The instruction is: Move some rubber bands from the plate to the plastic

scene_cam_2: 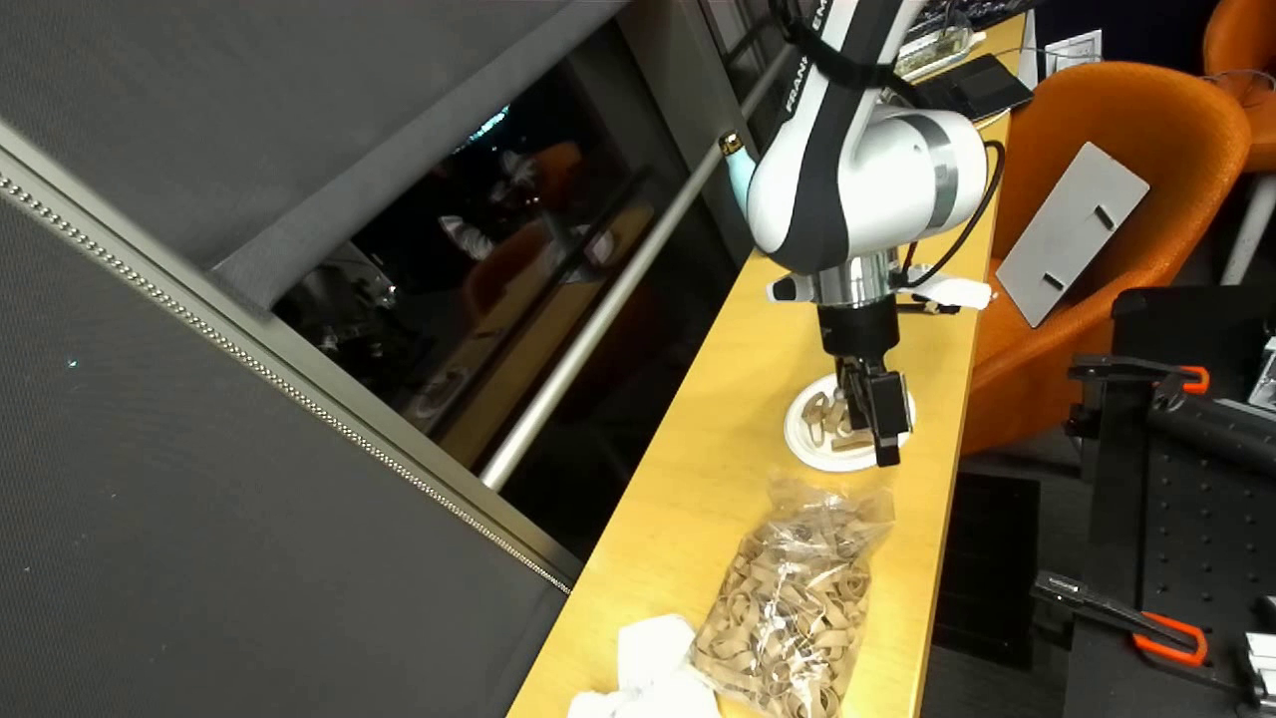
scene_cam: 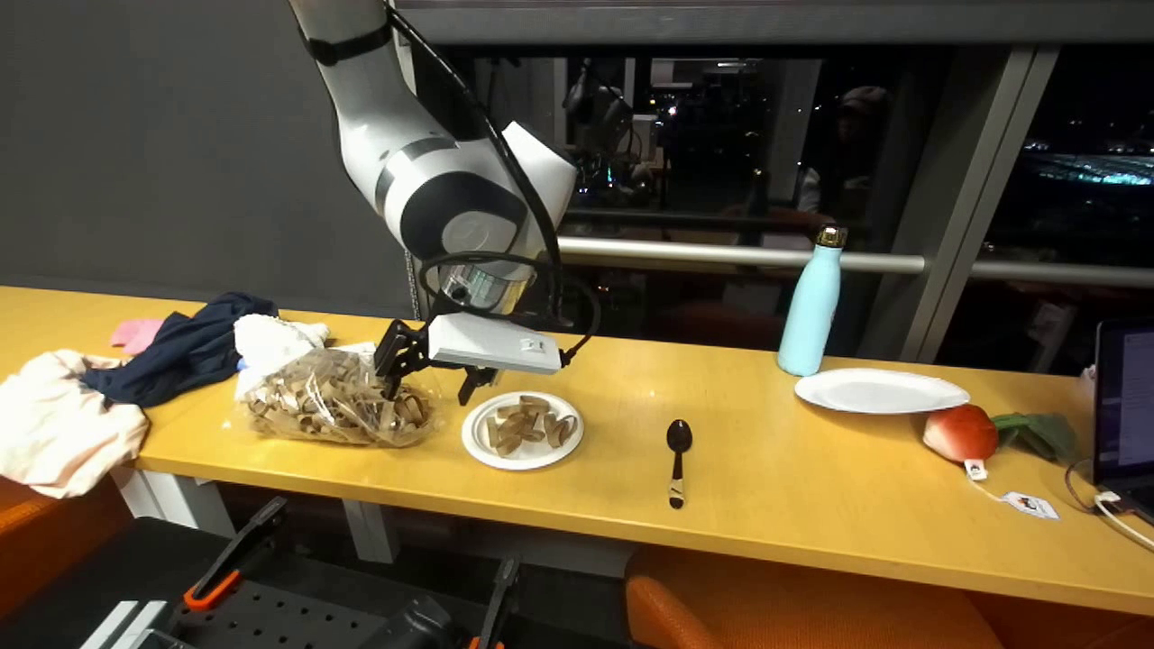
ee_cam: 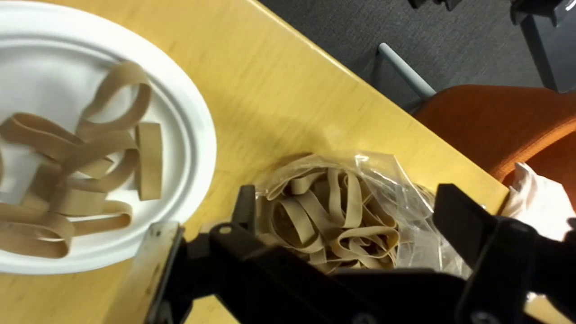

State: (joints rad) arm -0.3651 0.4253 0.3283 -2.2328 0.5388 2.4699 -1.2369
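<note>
Plainly, the jaws stand spread. Wrist view shows plastic bag (ee_cam: 415, 220) between them, plate (ee_cam: 201, 144) with rubber bands (ee_cam: 150, 162) alongside.

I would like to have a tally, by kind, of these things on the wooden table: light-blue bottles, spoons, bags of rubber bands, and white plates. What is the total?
Light-blue bottle: 1
Spoon: 1
Bag of rubber bands: 1
White plates: 2 (bag-side plate and bottle-side plate)
Total: 5
</note>
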